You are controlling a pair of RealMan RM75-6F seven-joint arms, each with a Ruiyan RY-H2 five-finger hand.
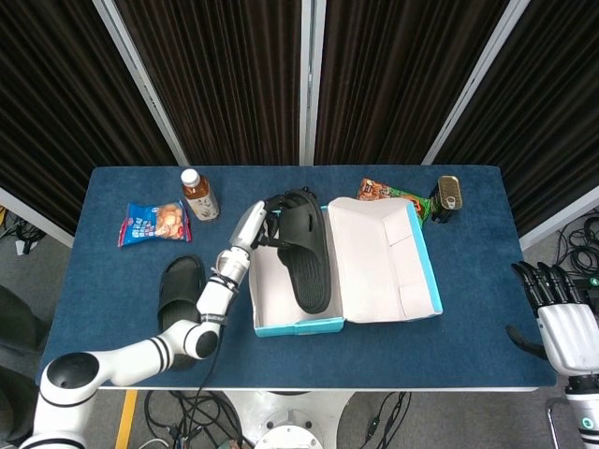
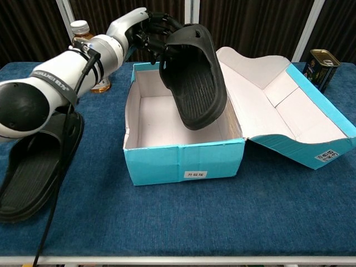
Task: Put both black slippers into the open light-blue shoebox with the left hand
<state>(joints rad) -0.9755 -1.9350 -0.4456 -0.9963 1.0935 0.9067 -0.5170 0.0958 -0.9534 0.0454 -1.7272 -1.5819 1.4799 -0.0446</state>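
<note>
My left hand [image 1: 270, 217] [image 2: 156, 33] grips one black slipper [image 1: 305, 253] [image 2: 194, 78] by its far end and holds it tilted, footbed toward the chest camera, above the inside of the open light-blue shoebox [image 1: 296, 327] [image 2: 183, 162]. The slipper's lower end hangs inside the box. The second black slipper [image 1: 178, 290] [image 2: 34, 167] lies flat on the blue table, left of the box and partly under my left arm. My right hand [image 1: 554, 290] hangs beyond the table's right edge, fingers apart, holding nothing.
The box lid [image 1: 384, 257] [image 2: 289, 117] lies open to the right. A bottle [image 1: 197, 195] [image 2: 89, 55] and a snack bag [image 1: 153, 223] stand at the back left. A tin can [image 1: 448, 198] [image 2: 321, 65] and a snack packet [image 1: 384, 192] sit behind the lid.
</note>
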